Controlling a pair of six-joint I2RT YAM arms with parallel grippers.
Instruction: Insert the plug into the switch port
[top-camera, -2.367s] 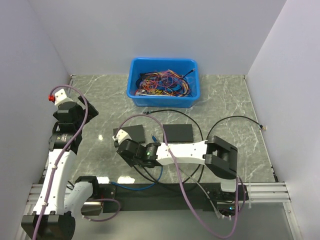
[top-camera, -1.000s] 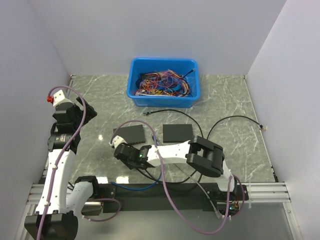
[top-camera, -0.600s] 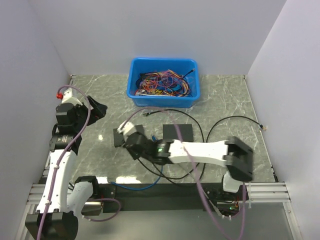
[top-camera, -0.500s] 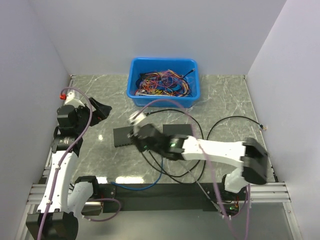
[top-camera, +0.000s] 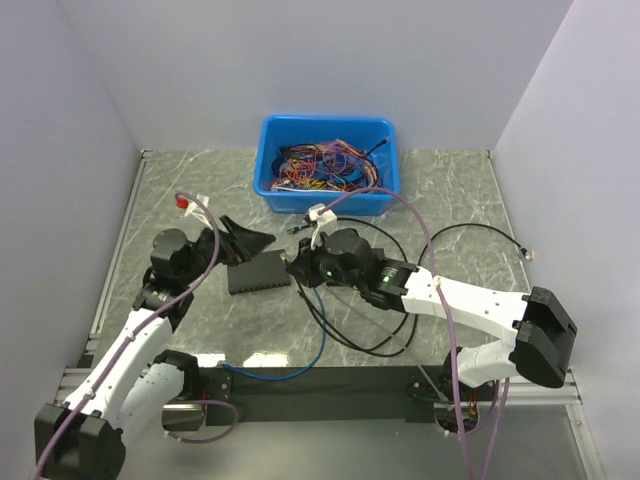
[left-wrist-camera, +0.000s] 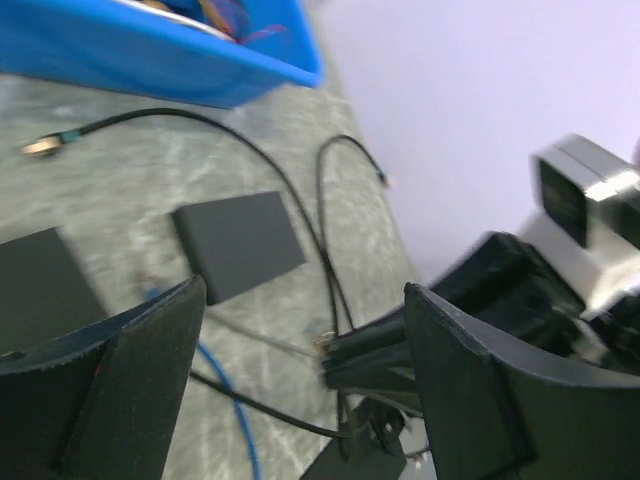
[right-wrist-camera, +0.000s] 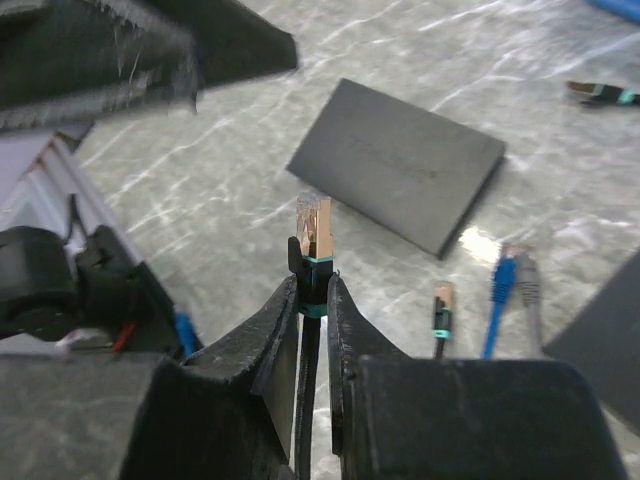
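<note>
A flat dark charcoal box (top-camera: 258, 272) lies on the marble table left of centre, with a row of sockets along its near edge. It also shows in the right wrist view (right-wrist-camera: 395, 165). My right gripper (top-camera: 298, 265) sits just right of this box, shut on a black cable's plug (right-wrist-camera: 315, 232) with a teal band and gold tip, held above the table (right-wrist-camera: 315, 285). My left gripper (top-camera: 245, 242) hangs over the box's far left corner, its jaws wide open and empty (left-wrist-camera: 300, 295). A similar black slab (left-wrist-camera: 240, 245) lies further right, mostly under my right arm.
A blue bin (top-camera: 329, 163) of coloured wires stands at the back. Black cable loops (top-camera: 440, 240) and a blue cable (top-camera: 315, 340) trail under my right arm. Loose teal-banded (right-wrist-camera: 443, 310) and blue (right-wrist-camera: 510, 280) plugs lie beside the box; another teal plug (top-camera: 295, 228) lies behind it.
My left arm has swung in from the far left to above the box. My right gripper has moved up and a little to the right.
</note>
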